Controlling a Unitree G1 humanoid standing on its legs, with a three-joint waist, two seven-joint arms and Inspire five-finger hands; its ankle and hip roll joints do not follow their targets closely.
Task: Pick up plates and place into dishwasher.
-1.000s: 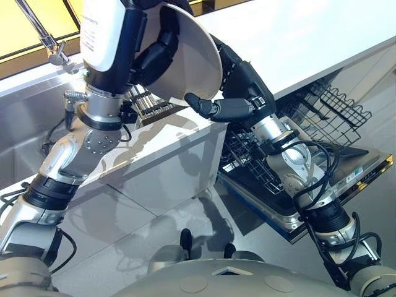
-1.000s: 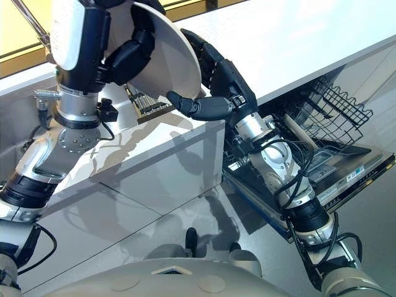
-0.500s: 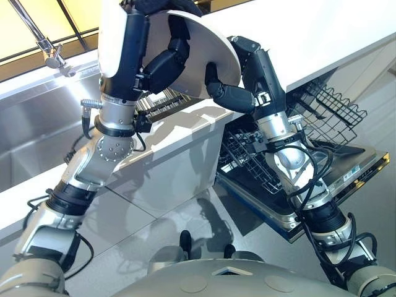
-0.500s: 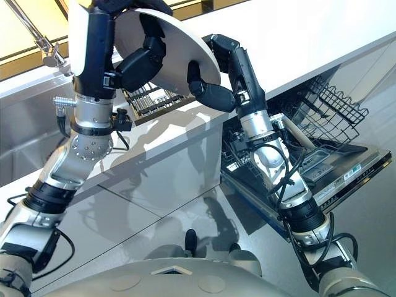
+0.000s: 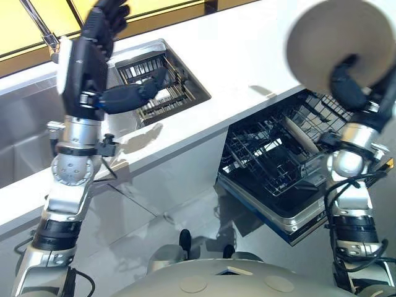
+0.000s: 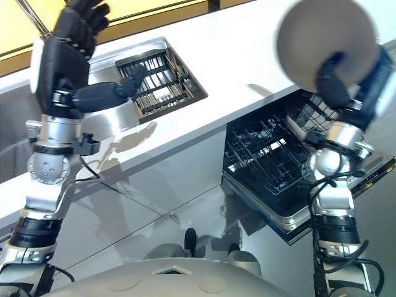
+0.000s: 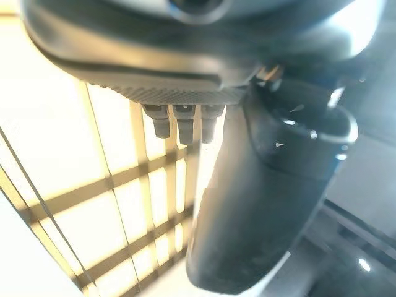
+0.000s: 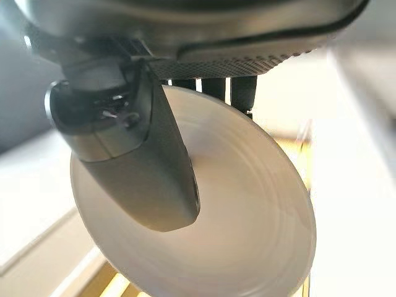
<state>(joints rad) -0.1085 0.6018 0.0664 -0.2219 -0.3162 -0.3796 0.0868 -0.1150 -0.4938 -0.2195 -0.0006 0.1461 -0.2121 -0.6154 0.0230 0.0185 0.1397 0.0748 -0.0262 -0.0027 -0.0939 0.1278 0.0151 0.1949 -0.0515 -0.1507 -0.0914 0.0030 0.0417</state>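
From the head cameras, the right robot hand (image 5: 348,83) pinches a white plate (image 5: 337,43) held up above the open dishwasher (image 5: 291,167), over its wire rack (image 5: 266,151). The left robot hand (image 5: 102,28) is raised over the white worktop (image 5: 247,55), fingers spread and holding nothing, near the sink's dish rack (image 5: 158,83)

Right wrist view: thumb (image 8: 133,154) lies across the plate's (image 8: 247,216) face

Left wrist view: the left robot hand's fingers (image 7: 179,120) are straight, the thumb (image 7: 260,204) apart

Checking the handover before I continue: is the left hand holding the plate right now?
No: the plate is pinched by the right hand above the open dishwasher, while the left hand holds nothing.
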